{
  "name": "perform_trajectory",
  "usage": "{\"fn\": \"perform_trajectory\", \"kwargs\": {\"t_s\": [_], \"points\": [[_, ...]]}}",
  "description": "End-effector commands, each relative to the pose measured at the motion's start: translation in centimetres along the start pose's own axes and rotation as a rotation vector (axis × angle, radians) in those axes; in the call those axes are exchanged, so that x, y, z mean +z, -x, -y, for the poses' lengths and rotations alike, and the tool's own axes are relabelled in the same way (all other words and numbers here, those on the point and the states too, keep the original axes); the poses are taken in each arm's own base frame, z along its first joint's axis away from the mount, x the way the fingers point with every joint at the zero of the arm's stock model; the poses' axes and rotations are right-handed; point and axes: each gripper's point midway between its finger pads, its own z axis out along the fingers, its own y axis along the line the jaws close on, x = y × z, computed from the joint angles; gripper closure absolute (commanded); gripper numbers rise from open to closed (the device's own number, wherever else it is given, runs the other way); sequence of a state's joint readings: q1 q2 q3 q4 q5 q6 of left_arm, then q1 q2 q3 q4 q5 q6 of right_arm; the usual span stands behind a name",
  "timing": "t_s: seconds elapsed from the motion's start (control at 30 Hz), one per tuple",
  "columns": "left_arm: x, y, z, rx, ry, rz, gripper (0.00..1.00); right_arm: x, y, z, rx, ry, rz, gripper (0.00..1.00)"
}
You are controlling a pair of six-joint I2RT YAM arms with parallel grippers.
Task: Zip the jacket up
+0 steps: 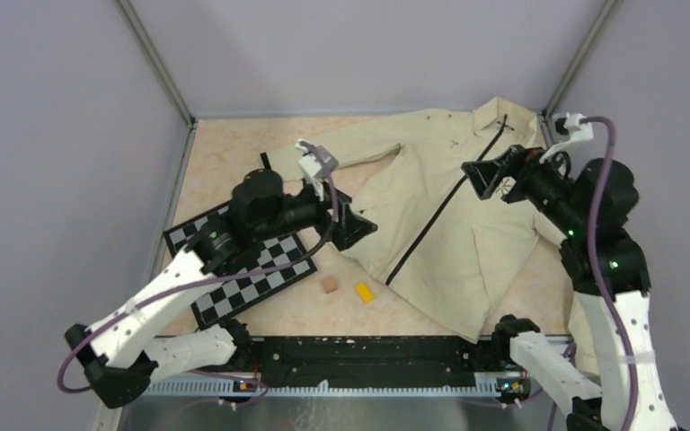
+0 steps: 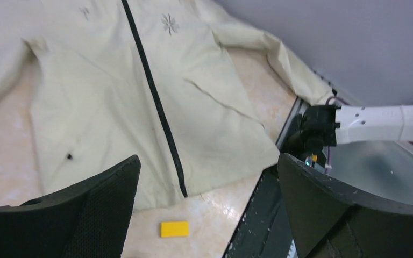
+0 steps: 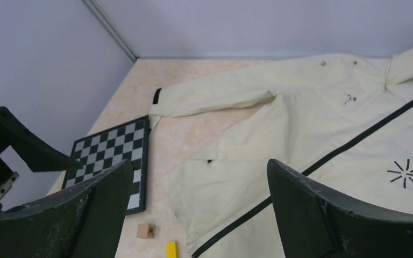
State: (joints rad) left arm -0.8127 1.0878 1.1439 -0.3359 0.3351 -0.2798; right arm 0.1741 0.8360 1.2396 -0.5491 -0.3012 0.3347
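Note:
The cream jacket (image 1: 454, 211) lies spread on the table, collar at the far right, hem toward the near edge. Its dark zipper (image 1: 431, 224) runs diagonally down the front; the zipper also shows in the left wrist view (image 2: 156, 107) and the right wrist view (image 3: 322, 161). A black starburst logo (image 3: 406, 173) sits beside it. My left gripper (image 1: 357, 226) is open and empty, hovering over the jacket's left edge. My right gripper (image 1: 483, 177) is open and empty, above the jacket's upper chest.
A black-and-white checkerboard (image 1: 243, 265) lies left of the jacket under my left arm. A small wooden cube (image 1: 329, 285) and a yellow block (image 1: 364, 292) lie near the hem. Grey walls enclose the table; a black rail (image 1: 368, 350) runs along the near edge.

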Motion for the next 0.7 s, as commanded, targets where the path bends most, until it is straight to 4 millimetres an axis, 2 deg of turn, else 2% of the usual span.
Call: {"fn": "perform_trajectory", "kwargs": {"t_s": [0.0, 0.1, 0.3, 0.43, 0.53, 0.67], "points": [[-6.9, 9.7, 2.4, 0.145, 0.054, 0.350, 0.01, -4.4, 4.7, -2.7, -0.063, 0.028, 0.131, 0.08], [-11.3, 13.1, 4.1, 0.212, 0.072, 0.462, 0.01, -7.6, 7.6, -2.9, -0.102, -0.038, 0.242, 0.08], [-18.6, 18.1, 6.7, 0.311, 0.101, 0.682, 0.01, -13.1, 11.1, -3.2, -0.149, -0.116, 0.450, 0.08], [-22.2, 20.0, 7.7, 0.350, 0.127, 0.798, 0.01, -16.0, 12.3, -3.5, -0.168, -0.139, 0.551, 0.07], [-24.9, 21.0, 8.5, 0.371, 0.132, 0.893, 0.01, -17.6, 12.9, -2.9, -0.161, -0.185, 0.626, 0.07], [-26.6, 21.7, 8.9, 0.400, 0.146, 0.956, 0.01, -18.8, 12.9, -2.4, -0.149, -0.220, 0.672, 0.07]]}}
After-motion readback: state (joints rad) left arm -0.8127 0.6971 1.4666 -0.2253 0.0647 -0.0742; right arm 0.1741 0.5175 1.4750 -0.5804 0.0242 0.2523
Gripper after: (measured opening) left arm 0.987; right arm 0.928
